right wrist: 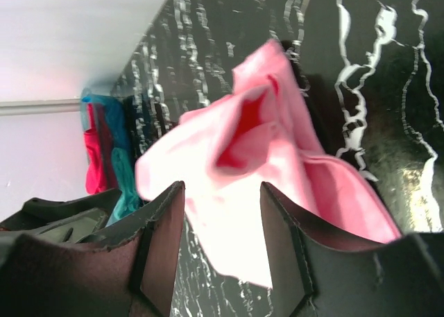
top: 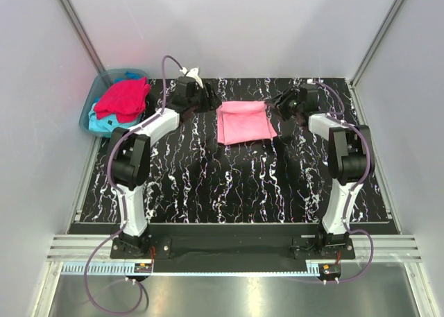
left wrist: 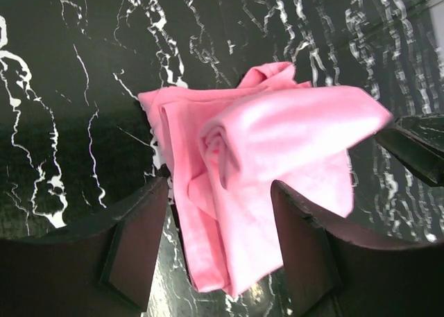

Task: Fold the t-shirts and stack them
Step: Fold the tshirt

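The pink t-shirt [top: 244,123] lies part-folded at the far middle of the table [top: 229,192], and you have an arm at each side of it. Your left gripper [left wrist: 220,192] stands wide apart with the shirt's edge beyond and below the fingers, not pinched. Your right gripper [right wrist: 222,192] is about half apart with a bunched fold beyond and below the fingers, and it does not press the cloth. The step in hand looks like a fold, so take all layers at matching corners before you close. Lift both sides level and carry them together, or the bunched middle will crease. The red t-shirt [top: 123,98] and turquoise t-shirt [top: 104,125] wait in the tub [top: 87,116] at far left. Nothing lies between them and you, but the left arm's elbow sits near the tub.
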Available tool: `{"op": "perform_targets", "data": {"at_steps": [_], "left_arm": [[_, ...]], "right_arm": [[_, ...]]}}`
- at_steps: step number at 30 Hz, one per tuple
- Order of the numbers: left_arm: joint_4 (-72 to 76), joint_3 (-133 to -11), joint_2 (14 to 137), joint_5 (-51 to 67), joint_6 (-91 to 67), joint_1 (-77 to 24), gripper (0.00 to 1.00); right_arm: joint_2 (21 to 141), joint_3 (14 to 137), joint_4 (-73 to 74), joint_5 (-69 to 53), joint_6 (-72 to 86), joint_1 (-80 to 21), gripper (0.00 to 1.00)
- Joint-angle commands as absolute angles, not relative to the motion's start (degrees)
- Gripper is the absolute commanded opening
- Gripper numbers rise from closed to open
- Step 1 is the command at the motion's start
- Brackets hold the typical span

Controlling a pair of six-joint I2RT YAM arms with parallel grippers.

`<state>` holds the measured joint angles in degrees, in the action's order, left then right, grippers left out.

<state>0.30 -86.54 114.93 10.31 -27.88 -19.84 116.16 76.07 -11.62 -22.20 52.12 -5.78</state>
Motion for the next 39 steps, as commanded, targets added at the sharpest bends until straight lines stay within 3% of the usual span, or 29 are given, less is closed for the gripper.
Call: {"op": "perform_targets", "data": {"at_steps": [1, 11, 17, 39], "left_arm": [[5.6, -84.2, 108.6, 11.2, -29.1, -19.7, 0.65], [10.7, -70.2, 97.0, 9.6, -31.8, -23.9, 0.64], [14.1, -62.4, 94.9, 9.3, -33.3, -25.6, 0.64], [17.4, -45.6, 82.1, 4.0, -35.4, -33.2, 0.63]], "right_arm": [[110.0, 74.1, -14.1, -20.0, 50.4, -5.4, 0.54], [103.1, 63.9, -18.3, -21.9, 52.9, -6.1, 0.52], [106.6, 62.0, -22.4, -24.4, 54.9, -6.6, 0.52], [127.8, 90.3, -16.7, -24.7, 54.7, -12.3, 0.52]]}}
